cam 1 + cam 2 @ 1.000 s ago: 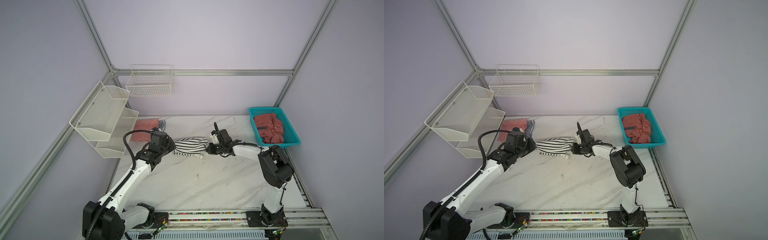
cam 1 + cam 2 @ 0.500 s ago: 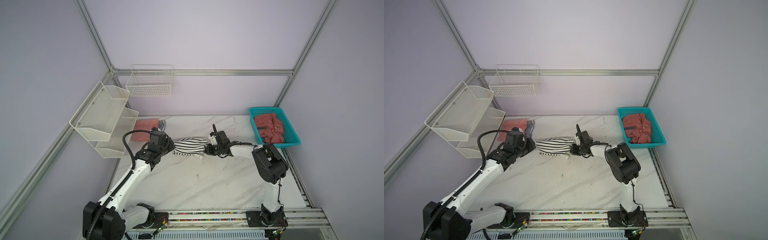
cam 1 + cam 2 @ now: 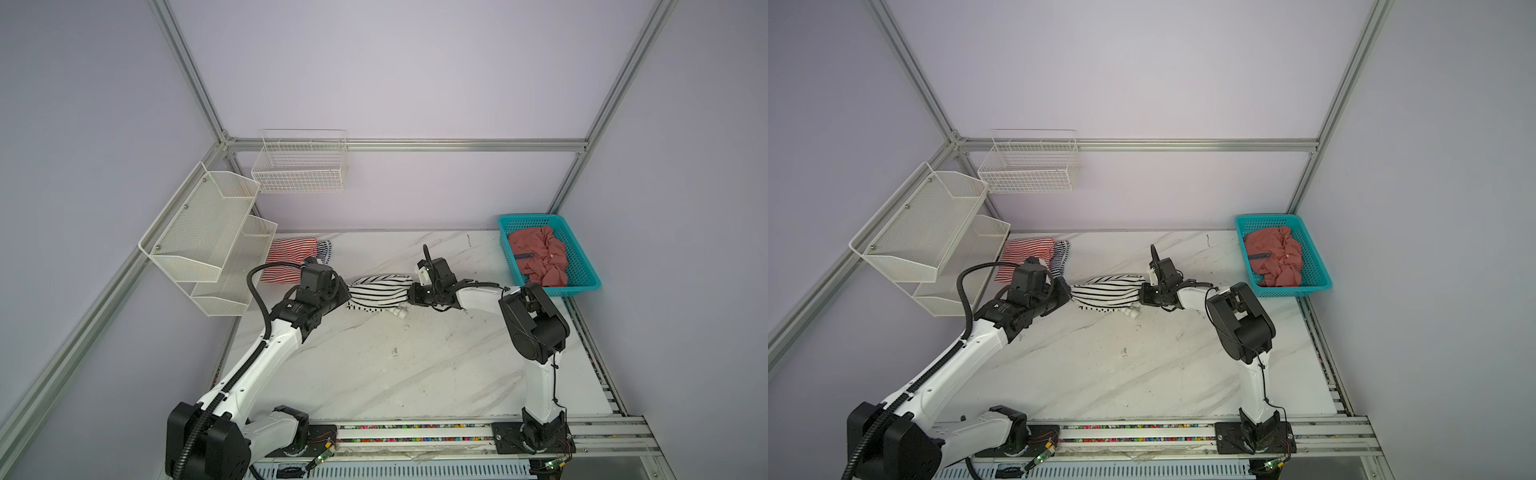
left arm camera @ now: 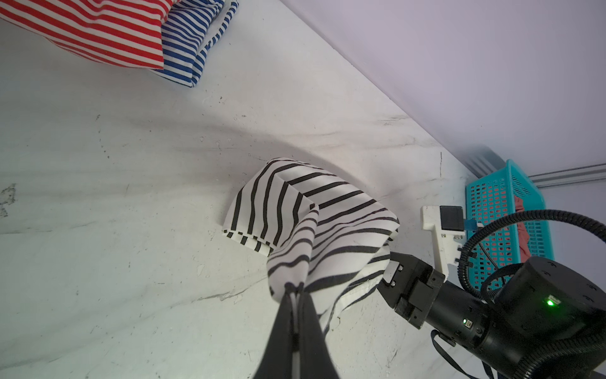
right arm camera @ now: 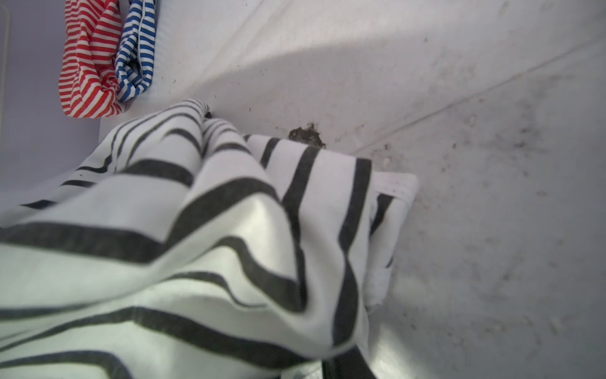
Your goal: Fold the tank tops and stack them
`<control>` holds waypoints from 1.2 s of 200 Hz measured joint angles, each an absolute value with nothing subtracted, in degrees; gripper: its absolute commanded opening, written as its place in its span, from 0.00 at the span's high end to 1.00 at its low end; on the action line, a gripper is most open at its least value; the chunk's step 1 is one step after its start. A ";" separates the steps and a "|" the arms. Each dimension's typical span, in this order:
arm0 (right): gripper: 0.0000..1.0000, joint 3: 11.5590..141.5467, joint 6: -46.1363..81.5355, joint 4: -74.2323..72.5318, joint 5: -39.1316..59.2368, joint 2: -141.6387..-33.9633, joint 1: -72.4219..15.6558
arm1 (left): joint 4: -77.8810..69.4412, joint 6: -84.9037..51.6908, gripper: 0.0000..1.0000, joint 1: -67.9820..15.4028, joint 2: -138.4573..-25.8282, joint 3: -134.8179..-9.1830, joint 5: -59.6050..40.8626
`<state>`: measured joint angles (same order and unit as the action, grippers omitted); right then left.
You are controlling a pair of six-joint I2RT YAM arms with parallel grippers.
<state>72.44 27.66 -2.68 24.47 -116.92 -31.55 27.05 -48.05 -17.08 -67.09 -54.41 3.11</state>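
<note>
Left gripper (image 4: 295, 293) clamps the black-striped tank top (image 3: 380, 289); right gripper (image 3: 412, 296), grip hidden by cloth, has edged inward, apparently folding it

High stereo overviews; close wrist views

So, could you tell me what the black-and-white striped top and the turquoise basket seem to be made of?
The black-and-white striped top: soft matte cloth, probably a cotton knit; it drapes and creases in folds.
The turquoise basket: rigid moulded plastic, it seems, smooth, with a regular grid of holes.
</note>
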 measured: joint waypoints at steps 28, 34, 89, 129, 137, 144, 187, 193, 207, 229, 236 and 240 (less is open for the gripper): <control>0.69 73.43 27.81 -2.76 24.38 -117.43 -31.55 | 26.98 -48.45 1.00 -16.86 -67.07 -54.08 3.01; 0.69 73.58 27.81 -2.76 24.36 -117.56 -31.55 | 27.05 -48.47 1.00 -16.86 -67.07 -53.98 2.98; 0.69 74.50 27.62 -1.85 22.63 -118.87 -31.81 | 27.05 -48.51 1.00 -16.86 -67.07 -53.76 2.92; 0.69 75.94 27.31 -0.80 20.51 -119.70 -32.45 | 27.05 -48.53 1.00 -16.73 -67.07 -53.76 2.72; 0.69 76.64 27.09 -0.38 19.94 -120.05 -32.64 | 27.05 -48.51 1.00 -16.71 -67.07 -53.76 2.70; 0.69 77.12 26.83 -0.14 19.33 -120.33 -32.82 | 27.05 -48.51 1.00 -16.64 -67.07 -53.76 2.66; 0.76 78.32 25.30 2.42 15.86 -120.60 -33.23 | 27.09 -48.51 1.00 -16.36 -67.07 -53.45 2.59; 0.76 78.32 25.17 2.59 15.44 -120.60 -33.23 | 27.05 -48.49 1.00 -16.25 -67.07 -53.34 2.59; 0.75 78.46 24.80 2.96 15.11 -120.60 -33.23 | 27.05 -48.49 1.00 -16.05 -67.07 -53.19 2.59; 0.75 79.07 24.36 3.88 14.70 -120.77 -33.34 | 27.11 -48.49 1.00 -15.68 -67.05 -52.75 2.59; 0.78 79.20 24.23 4.03 14.63 -120.86 -33.36 | 27.11 -48.49 1.00 -15.59 -67.05 -52.69 2.59; 0.80 79.29 24.12 4.14 14.55 -120.88 -33.39 | 27.14 -48.49 1.00 -15.53 -67.05 -52.64 2.59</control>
